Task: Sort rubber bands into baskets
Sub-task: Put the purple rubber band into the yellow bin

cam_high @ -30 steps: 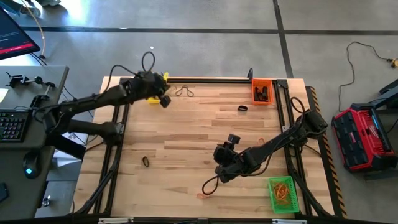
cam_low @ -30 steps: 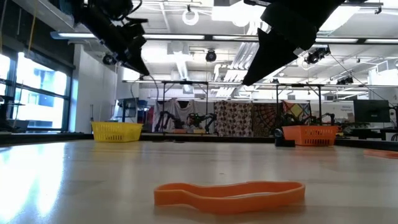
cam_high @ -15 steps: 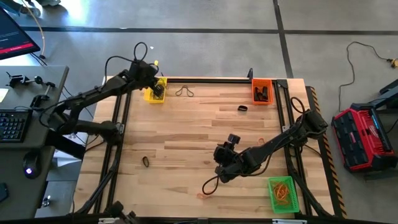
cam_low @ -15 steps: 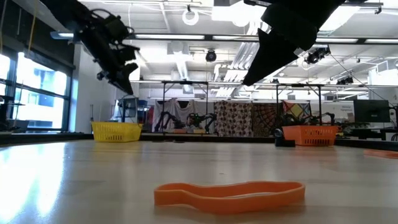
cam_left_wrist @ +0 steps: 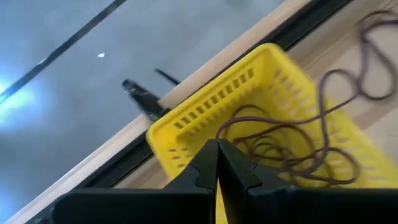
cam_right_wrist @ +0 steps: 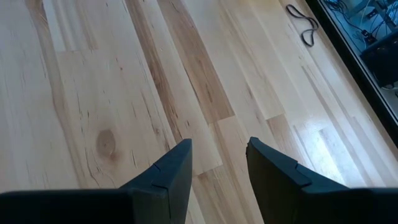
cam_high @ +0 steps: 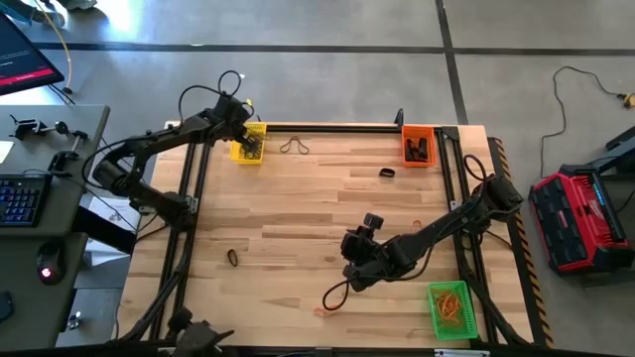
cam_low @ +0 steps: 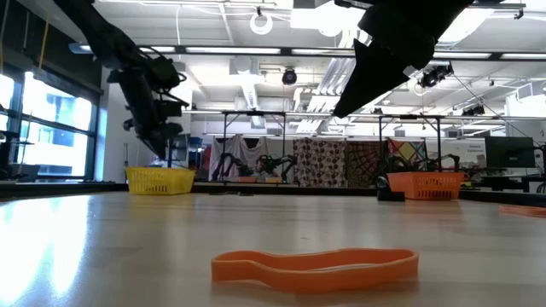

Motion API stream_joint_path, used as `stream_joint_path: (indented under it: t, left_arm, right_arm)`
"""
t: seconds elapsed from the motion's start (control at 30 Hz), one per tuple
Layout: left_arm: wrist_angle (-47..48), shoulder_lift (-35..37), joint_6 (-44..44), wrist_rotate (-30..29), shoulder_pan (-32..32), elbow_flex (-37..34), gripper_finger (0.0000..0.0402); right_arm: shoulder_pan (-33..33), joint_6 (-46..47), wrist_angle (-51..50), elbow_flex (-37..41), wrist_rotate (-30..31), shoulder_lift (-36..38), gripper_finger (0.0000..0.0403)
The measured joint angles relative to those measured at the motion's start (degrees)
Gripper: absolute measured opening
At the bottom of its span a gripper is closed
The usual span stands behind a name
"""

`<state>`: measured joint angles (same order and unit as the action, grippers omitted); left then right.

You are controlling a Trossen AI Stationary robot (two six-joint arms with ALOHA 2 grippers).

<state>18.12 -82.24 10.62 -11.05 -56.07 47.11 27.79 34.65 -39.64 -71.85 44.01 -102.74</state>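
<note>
The left tool (cam_high: pixel 250 145) hangs over the yellow basket (cam_high: pixel 241 152) in the upper left of the high view, its fingers (cam_left_wrist: pixel 208 168) pressed together with a thin band between them. Olive-tan bands (cam_left_wrist: pixel 292 149) lie tangled in that basket, and another olive-tan loop (cam_high: pixel 291 146) sits on the surface (cam_high: pixel 298 218) just right of it. The right tool (cam_high: pixel 349 266) waits low over bare wood at centre right, its fingers (cam_right_wrist: pixel 171 171) apart and empty. An orange band (cam_low: pixel 316 264) lies flat, long axis running left to right in the low view. A black band (cam_high: pixel 232 258) lies lower left; the orange basket (cam_high: pixel 418 145) stands upper right and the green basket (cam_high: pixel 449 307) lower right. No writing is readable
</note>
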Motion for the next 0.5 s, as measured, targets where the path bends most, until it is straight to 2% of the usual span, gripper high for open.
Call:
stream_joint_path:
  t: [0.13, 0.5]
  left_arm:
    - [0.07, 1.08, 0.55, -2.29, -0.33, 0.00, 0.0000]
    - [2.82, 6.25, 0.12, -3.15, -0.18, 0.04, 0.0000]
  right_arm:
    - [-0.01, -0.04, 0.00, 0.00, 0.00, 0.00, 0.0142]
    - [-0.04, -0.10, -0.02, 0.00, 0.00, 0.00, 0.0142]
